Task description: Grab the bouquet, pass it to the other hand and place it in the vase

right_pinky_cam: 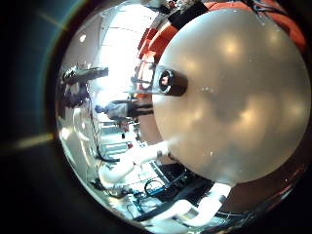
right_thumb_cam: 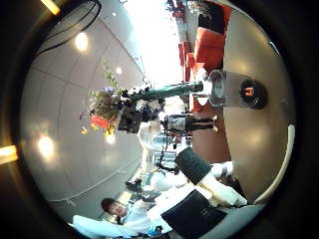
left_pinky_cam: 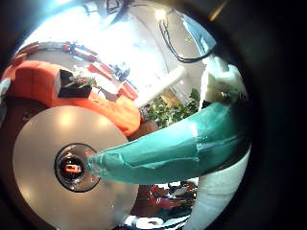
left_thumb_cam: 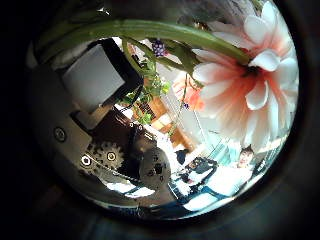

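My left hand (right_thumb_cam: 128, 116) is shut on the bouquet (right_thumb_cam: 108, 104) and holds it upright above the round table (right_thumb_cam: 261, 60). In the right thumb side palm view its stems (right_thumb_cam: 171, 92) point at the vase (right_thumb_cam: 247, 95), a clear short cylinder with a dark base standing on the table. The left little finger side palm view shows the wrapped stem (left_pinky_cam: 163, 153) with its end right at the vase's mouth (left_pinky_cam: 75, 169). The left thumb side palm view shows a large flower (left_thumb_cam: 245, 80) and stem (left_thumb_cam: 150, 32) close to the palm. My right hand (right_thumb_cam: 204, 189) is away from the bouquet, open and holding nothing. The vase (right_pinky_cam: 174, 82) also shows in the right little finger side palm view.
The round shiny table (right_pinky_cam: 239, 107) carries only the vase. Upholstered seats (left_pinky_cam: 58, 81) stand just beyond its edge and show again in the right thumb side palm view (right_thumb_cam: 207, 45). My left arm (right_pinky_cam: 136, 161) reaches in beside the table.
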`<state>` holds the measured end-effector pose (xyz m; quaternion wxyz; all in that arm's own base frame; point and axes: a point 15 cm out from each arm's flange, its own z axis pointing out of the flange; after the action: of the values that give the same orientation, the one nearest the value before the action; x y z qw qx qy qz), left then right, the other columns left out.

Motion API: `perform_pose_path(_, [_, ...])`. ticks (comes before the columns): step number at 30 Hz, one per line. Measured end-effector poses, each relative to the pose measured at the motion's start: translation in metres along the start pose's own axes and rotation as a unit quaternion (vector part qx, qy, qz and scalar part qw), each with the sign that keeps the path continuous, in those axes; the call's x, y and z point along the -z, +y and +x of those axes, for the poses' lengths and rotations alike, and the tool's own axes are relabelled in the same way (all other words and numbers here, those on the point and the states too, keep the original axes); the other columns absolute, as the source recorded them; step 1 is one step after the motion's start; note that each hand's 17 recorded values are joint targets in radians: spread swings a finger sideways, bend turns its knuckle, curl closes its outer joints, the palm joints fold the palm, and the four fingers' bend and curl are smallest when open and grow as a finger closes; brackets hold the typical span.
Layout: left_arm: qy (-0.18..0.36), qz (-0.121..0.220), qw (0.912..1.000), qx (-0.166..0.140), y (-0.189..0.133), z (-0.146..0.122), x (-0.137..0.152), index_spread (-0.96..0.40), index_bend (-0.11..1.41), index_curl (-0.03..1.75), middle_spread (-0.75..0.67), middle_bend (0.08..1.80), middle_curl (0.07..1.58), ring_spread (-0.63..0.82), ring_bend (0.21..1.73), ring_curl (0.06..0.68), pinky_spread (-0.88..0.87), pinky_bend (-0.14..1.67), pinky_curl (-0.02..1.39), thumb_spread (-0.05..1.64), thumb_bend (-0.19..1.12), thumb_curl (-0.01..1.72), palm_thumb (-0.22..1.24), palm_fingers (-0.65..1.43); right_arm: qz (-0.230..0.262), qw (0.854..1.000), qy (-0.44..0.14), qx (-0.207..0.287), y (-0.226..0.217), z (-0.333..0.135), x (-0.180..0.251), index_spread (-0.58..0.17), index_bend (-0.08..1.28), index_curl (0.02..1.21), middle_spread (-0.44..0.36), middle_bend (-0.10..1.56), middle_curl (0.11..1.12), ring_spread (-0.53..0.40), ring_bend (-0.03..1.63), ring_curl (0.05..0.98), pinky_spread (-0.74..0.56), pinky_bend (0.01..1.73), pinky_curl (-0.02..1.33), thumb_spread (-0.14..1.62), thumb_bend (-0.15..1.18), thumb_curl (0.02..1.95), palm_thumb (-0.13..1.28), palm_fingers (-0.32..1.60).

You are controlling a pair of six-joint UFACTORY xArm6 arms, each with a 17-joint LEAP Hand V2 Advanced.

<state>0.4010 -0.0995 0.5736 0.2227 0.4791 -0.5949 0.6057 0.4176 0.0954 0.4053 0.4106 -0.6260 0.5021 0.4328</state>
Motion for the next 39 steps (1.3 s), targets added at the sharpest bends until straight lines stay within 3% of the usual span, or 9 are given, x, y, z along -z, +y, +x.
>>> perform_pose_path(39, [-0.029,-0.002,0.9984,0.049,0.013,-0.075,-0.016,-0.77,0.51,1.40,-0.62,1.00,1.14,-0.40,1.50,0.560,-0.60,1.19,0.94,1.15,0.06,1.02,1.07,1.07,-0.008,1.000,0.004,-0.008,0.004,0.010,-0.002,-0.274,0.15,0.24,0.164,0.19,0.31,0.234,0.39,0.258,0.45,0.51,0.31,1.05,-0.02,0.46,0.64,-0.01])
